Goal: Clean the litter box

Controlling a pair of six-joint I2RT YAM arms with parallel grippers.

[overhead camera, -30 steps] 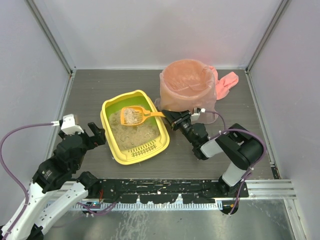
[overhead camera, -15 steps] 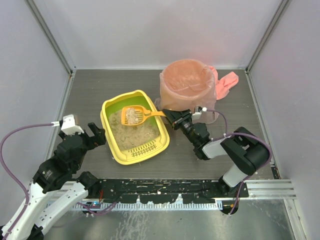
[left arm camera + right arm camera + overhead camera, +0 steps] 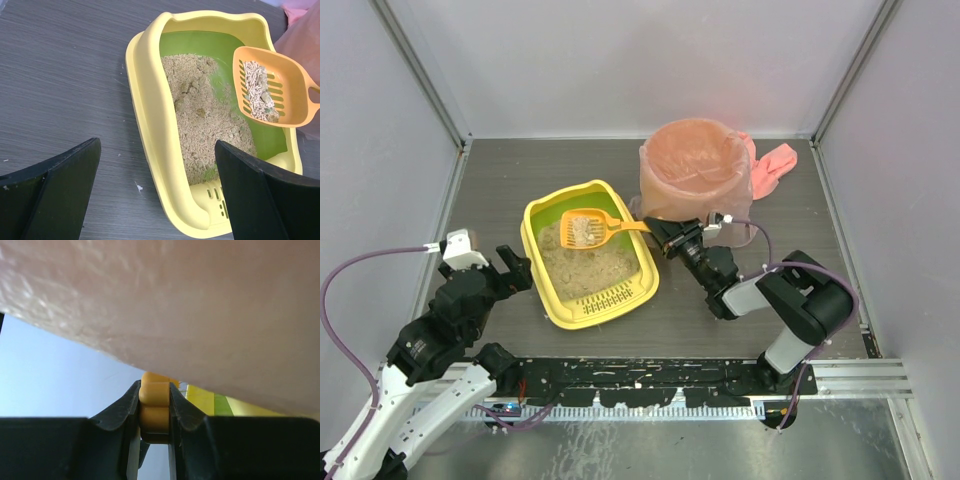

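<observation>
Dark wood-grain bench (image 3: 500, 180) beneath everything. At far right, round bin (image 3: 665, 195) lined in pink. Just left of it, mid-bench, yellow litter box (image 3: 536, 265) (green inner wall, sandy litter). Above its far end, orange scoop (image 3: 585, 228) loaded with clumps. Right jaws clamped on scoop handle; left jaws wide apart, empty, near box's left rim.

Litter box (image 3: 605, 303) yellow outside, green inside; its litter (image 3: 575, 266) beige and grainy; scoop (image 3: 582, 229) orange, slotted; bin bag (image 3: 670, 195) translucent pink; surface (image 3: 500, 180) dark grey with fine wood grain.
</observation>
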